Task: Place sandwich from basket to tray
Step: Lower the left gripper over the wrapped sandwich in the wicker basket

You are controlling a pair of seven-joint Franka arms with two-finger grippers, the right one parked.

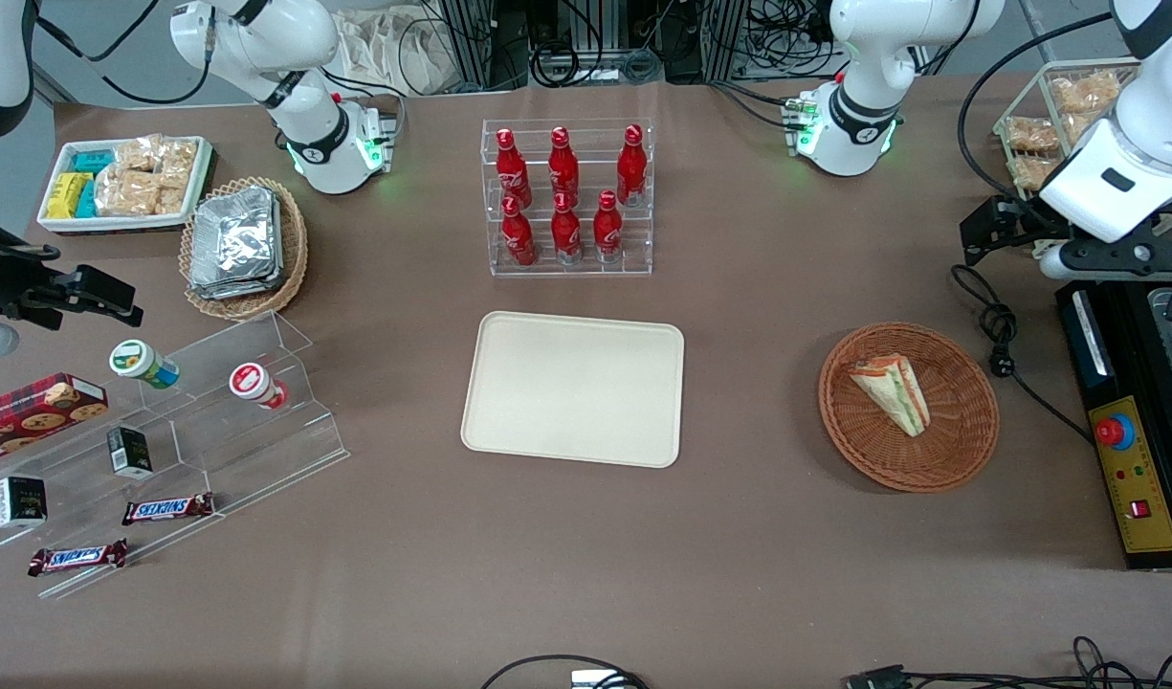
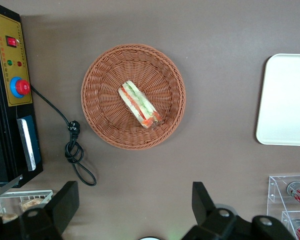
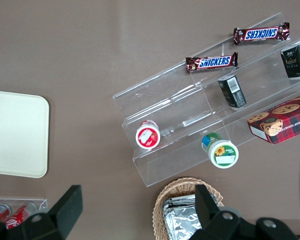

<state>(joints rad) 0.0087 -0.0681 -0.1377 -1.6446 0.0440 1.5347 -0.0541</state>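
Gripper (image 2: 135, 210) of the left arm hangs high over the worktop (image 1: 758, 536), its fingers (image 2: 65, 202) spread wide and holding nothing. Nearer the front camera, the sandwich (image 1: 894, 391) lies in the basket (image 1: 908, 407). Beside the basket sits the tray (image 1: 574, 388), with red bottles (image 1: 566, 191) farther back.
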